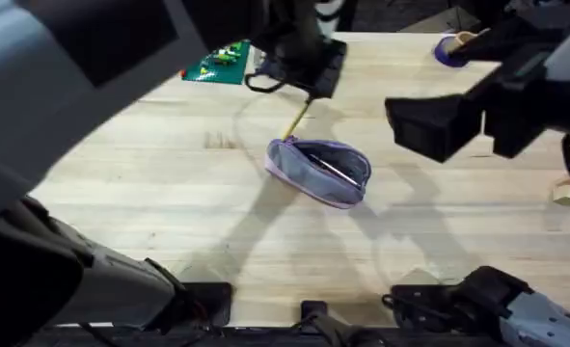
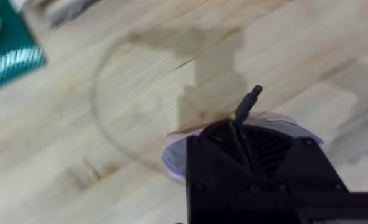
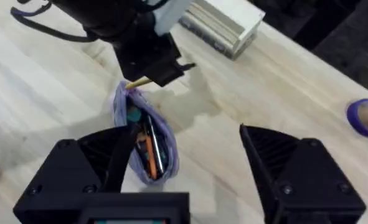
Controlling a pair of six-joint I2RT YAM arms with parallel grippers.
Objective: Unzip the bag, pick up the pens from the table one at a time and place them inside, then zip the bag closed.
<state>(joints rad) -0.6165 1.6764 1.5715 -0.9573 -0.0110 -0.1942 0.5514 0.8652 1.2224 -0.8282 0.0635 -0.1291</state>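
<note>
The lilac bag (image 1: 320, 172) lies in the middle of the table (image 1: 149, 193) with its zip open. Several pens show inside the bag (image 3: 147, 146). My left gripper (image 1: 301, 69) hangs just behind the bag, shut on a yellowish pen (image 1: 296, 121) that slants down toward the bag's open end. In the left wrist view the pen's dark tip (image 2: 250, 101) sticks out past my shut left gripper (image 2: 236, 132), above the bag (image 2: 176, 157). My right gripper (image 1: 441, 123) hovers open to the right of the bag, and its wrist view shows the fingers (image 3: 93, 174) spread wide.
A green flat item (image 1: 217, 64) lies at the far edge of the table. A purple roll (image 1: 450, 48) sits at the far right. A small pale block (image 1: 566, 194) lies near the right edge. A white box (image 3: 224, 22) rests beyond the left gripper.
</note>
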